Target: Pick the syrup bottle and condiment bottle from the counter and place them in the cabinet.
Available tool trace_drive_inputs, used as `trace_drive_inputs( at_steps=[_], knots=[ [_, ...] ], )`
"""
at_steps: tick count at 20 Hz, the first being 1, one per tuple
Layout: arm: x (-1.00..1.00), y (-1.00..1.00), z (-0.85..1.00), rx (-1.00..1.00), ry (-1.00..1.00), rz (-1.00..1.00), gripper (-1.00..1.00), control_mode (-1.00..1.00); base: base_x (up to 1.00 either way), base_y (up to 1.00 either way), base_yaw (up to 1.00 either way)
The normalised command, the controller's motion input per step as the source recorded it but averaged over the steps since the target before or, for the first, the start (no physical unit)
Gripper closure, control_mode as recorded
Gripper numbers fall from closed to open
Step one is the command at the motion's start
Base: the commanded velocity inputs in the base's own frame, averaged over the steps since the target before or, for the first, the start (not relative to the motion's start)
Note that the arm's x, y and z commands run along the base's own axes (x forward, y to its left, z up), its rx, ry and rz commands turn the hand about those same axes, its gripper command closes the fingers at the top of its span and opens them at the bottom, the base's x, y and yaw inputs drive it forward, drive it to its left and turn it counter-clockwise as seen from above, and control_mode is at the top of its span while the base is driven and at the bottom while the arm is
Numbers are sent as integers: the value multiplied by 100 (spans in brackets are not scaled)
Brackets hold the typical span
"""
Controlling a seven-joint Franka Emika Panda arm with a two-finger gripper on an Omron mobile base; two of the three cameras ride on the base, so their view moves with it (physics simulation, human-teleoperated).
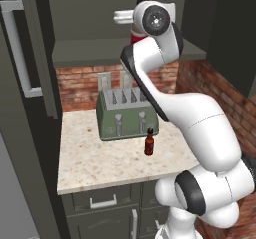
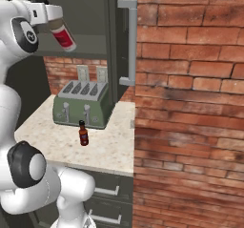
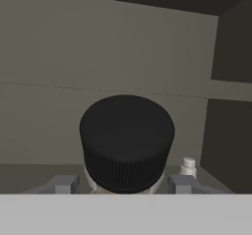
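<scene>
The bottle with the red label (image 2: 63, 36) is up in the air, in front of the open cabinet (image 1: 125, 53). It is white with a red band and a black ridged cap (image 3: 127, 143). In the right base view it leans, with its top tipped toward the arm. The gripper (image 3: 123, 184) has its jaws pinching this bottle, one grey tip on each side just under the cap.

In the hand view the cap is big and round and dark, and behind it are the grey back wall and shelf of the cabinet. A little pale thing pokes up beside the cap near the right tip. I cannot tell what it is.

I think this is the first half of the job, and it is almost done. The bottle is lifted and near the shelf, but it is not set down yet. It has to go onto the shelf, and then the jaws have to let go.

The other bottle (image 1: 149, 142) is small and dark brown with a red band. It stands upright on the counter (image 1: 100, 163), just in front of the green toaster (image 1: 127, 113). Nobody is touching it. It needs picking up and putting in the cabinet too.

I cannot say which one is the syrup and which is the condiment.
</scene>
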Motion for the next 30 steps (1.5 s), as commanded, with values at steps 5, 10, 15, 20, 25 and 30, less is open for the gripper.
trace_drive_inputs(
  at_steps=[5,10,15,20,25,30],
  knots=[
    [9,-1,-2,0,1,0,100,-100,0,0,0],
    [20,0,-1,0,3,0,100,-100,0,0,0],
    [30,0,-3,0,0,0,100,-100,0,0,0],
    [32,0,-7,0,0,0,100,-100,0,0,0],
    [31,0,-7,0,0,0,100,-100,0,0,0],
    [32,0,-9,0,0,0,100,-100,0,0,0]
  ],
)
